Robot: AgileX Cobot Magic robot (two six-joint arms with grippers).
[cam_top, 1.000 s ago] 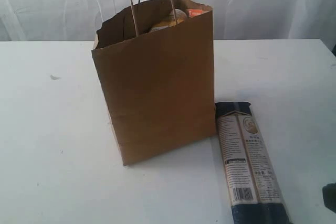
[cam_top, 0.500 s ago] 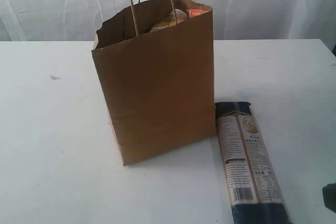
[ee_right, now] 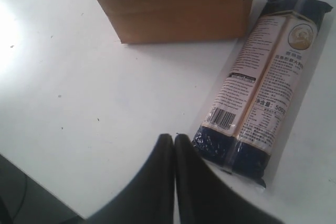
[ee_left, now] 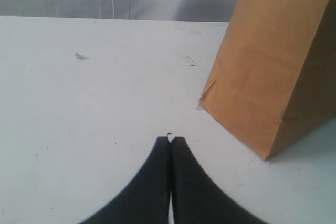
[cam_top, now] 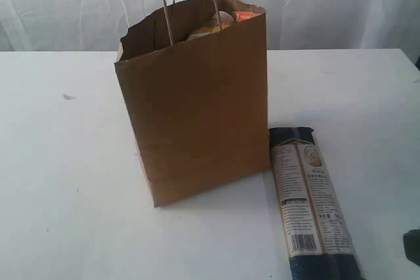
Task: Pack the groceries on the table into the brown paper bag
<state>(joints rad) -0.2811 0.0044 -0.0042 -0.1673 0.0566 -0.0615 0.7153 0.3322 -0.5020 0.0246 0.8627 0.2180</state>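
The brown paper bag [cam_top: 197, 109] stands upright near the middle of the white table [cam_top: 65, 181]. Its ragged mouth is open, and a twisted loop handle [cam_top: 164, 1] rises above it. Inside, only two tops show at the rim: a yellowish item [cam_top: 209, 28] and an orange-edged item [cam_top: 244, 15], neither identifiable. The long dark pasta pack [cam_top: 314, 208] lies flat on the table just beside the bag's base; it is dark at both ends, with a pale printed label and barcode. The left hand [ee_left: 170, 141] and the right hand [ee_right: 169, 139] are fully closed, fingers together, holding nothing. The right hand hovers near the pack's barcode end.
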